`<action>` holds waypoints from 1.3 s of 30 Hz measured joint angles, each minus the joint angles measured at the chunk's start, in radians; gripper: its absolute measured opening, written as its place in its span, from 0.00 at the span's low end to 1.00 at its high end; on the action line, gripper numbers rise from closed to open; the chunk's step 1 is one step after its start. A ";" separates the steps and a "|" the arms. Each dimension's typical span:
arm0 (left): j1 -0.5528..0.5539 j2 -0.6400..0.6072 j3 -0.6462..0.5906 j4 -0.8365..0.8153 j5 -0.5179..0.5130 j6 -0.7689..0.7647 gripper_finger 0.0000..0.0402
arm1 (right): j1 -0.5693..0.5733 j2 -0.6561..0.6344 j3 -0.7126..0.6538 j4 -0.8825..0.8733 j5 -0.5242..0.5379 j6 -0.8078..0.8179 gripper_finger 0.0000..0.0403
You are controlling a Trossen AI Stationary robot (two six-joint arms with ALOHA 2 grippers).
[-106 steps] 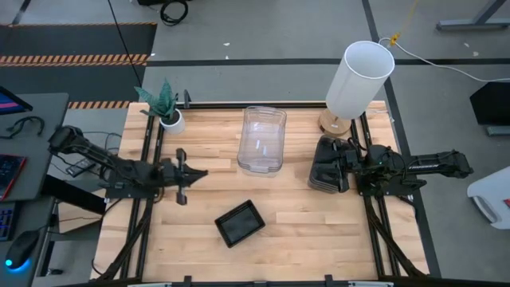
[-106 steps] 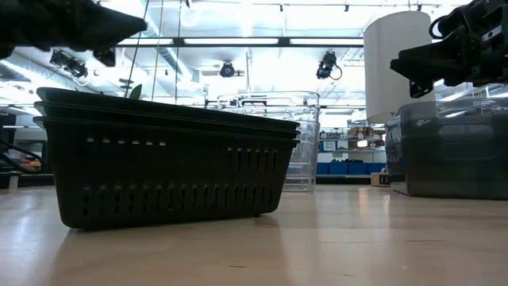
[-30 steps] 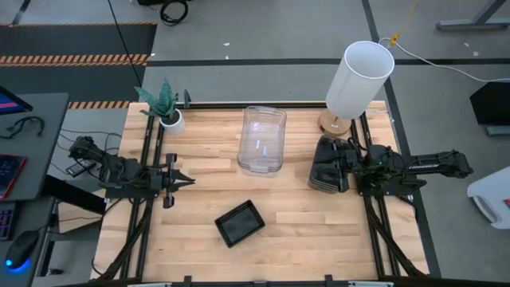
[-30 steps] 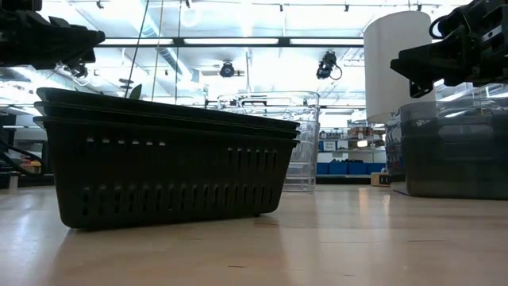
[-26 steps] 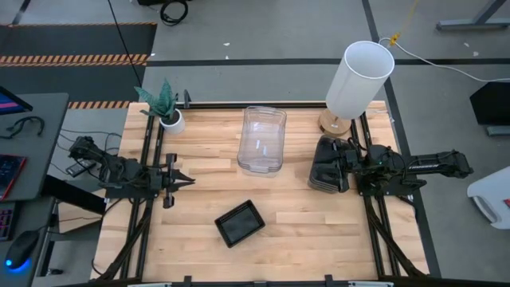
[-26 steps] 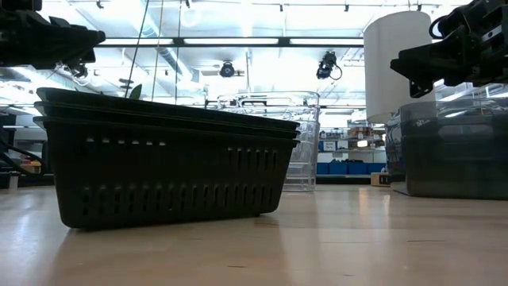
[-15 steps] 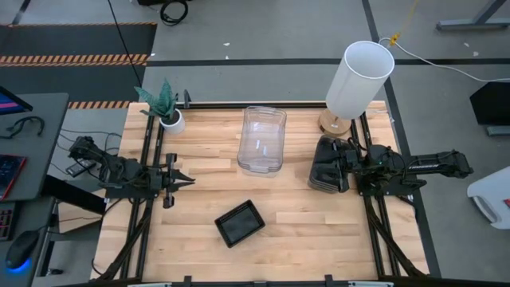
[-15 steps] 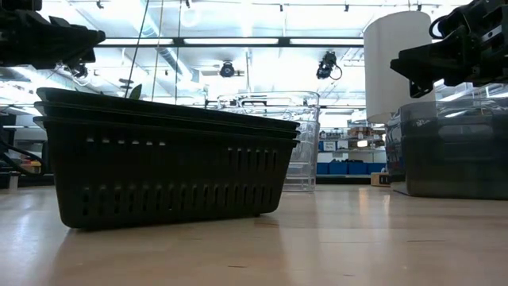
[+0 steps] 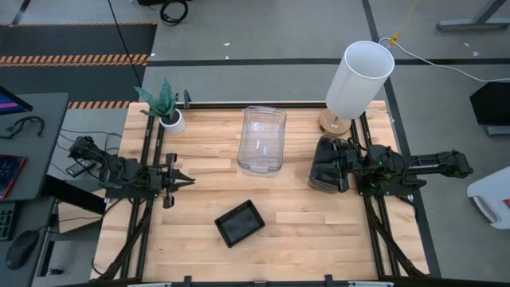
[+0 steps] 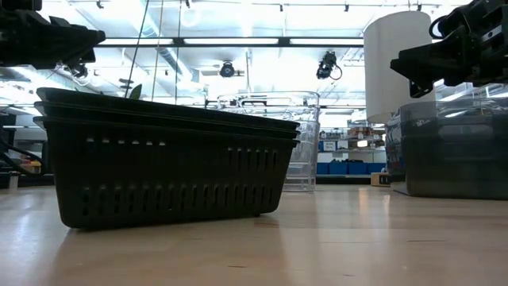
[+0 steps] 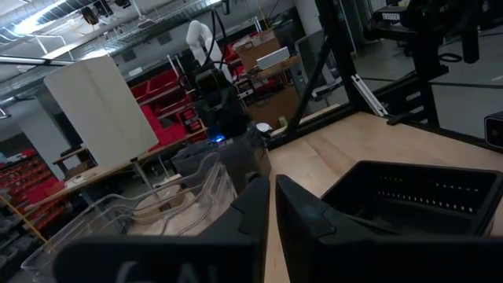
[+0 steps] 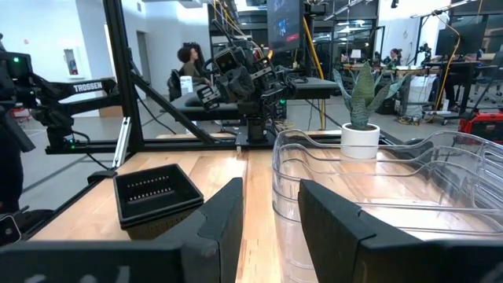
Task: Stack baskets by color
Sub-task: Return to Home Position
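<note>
Three stacks of baskets rest by their bottoms on the wooden table. The clear baskets (image 9: 262, 139) stand at the far middle. The grey baskets (image 9: 327, 164) are at the right. The black perforated baskets (image 9: 239, 222) sit nested near the front middle (image 10: 167, 167). My left gripper (image 9: 190, 181) hovers shut at the table's left side, pointing level toward the right, with nothing in it (image 11: 271, 206). My right gripper (image 9: 346, 167) stands open and holds nothing (image 12: 271, 212), level above the grey stack, its fingers near the stack's left edge.
A tall white lamp shade (image 9: 359, 78) stands at the far right behind the grey stack. A small white potted plant (image 9: 166, 108) is at the far left corner. Bare wood lies between the stacks and along the near edge (image 9: 319, 247). People show in the room beyond.
</note>
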 joint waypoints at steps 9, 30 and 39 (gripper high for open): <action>0.000 0.000 0.000 0.000 0.000 0.000 0.07 | 0.000 0.000 0.000 0.000 0.000 0.000 0.32; 0.000 0.000 0.000 0.000 0.000 0.000 0.07 | 0.000 0.000 0.000 0.000 0.000 0.000 0.32; 0.000 0.000 0.000 0.000 0.000 0.000 0.08 | 0.000 0.000 0.000 0.000 0.000 0.000 0.32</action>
